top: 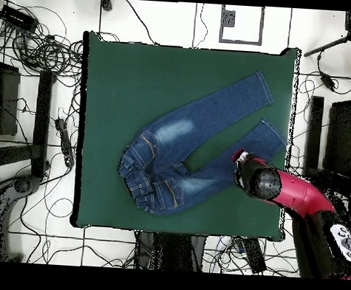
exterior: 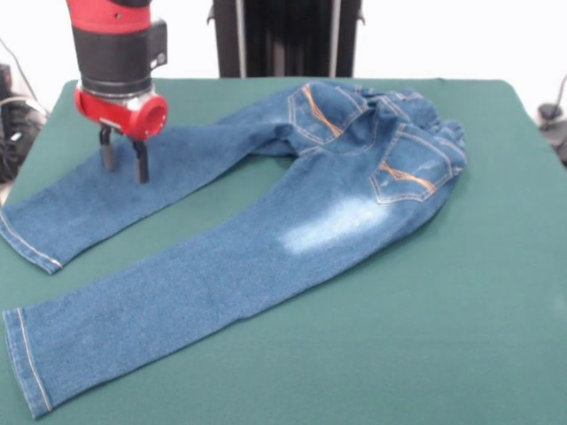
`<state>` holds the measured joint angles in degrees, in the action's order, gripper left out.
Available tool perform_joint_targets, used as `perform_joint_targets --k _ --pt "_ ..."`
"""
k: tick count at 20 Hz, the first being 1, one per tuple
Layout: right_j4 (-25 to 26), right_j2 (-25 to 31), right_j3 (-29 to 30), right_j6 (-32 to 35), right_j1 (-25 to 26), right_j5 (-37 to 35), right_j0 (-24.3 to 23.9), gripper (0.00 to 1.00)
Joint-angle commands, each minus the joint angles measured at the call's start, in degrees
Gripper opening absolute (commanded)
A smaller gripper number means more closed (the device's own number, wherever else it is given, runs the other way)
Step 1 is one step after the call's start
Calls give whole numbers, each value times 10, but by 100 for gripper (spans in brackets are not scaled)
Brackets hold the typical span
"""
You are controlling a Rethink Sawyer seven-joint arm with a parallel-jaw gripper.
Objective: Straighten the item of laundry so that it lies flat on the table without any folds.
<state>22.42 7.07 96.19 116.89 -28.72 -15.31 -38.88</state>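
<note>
The blue denim jeans (exterior: pixel 292 212) lie back side up on the green table (exterior: pixel 425 336), with orange-stitched pockets and a whitish patch. The waist is bunched at the far right. Both legs run out to the left in a V. My gripper (exterior: pixel 123 159) stands over the far leg near its hem, fingers wide open, tips at the cloth, nothing held. In the overhead view the jeans (top: pixel 186 144) lie mid-table (top: pixel 123 74), and the red arm (top: pixel 279 188) covers the gripper over the lower leg's end.
The pedestal (exterior: pixel 283 35) stands behind the table's far edge. Cables and stands (top: pixel 43 61) lie on the floor round the table. The far leg's hem reaches the table's left edge in the front view.
</note>
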Motion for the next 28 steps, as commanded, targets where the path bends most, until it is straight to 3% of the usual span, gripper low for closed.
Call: perform_joint_targets --k 1,6,15,16,28 --pt "25 64 -38 -35 72 -32 26 100" --pt "25 59 -63 -29 100 -20 30 100" --pt "18 57 -68 -13 105 -14 27 100" --pt "17 60 -64 -10 104 -7 22 0" --pt "14 58 -50 -28 69 -56 25 0"
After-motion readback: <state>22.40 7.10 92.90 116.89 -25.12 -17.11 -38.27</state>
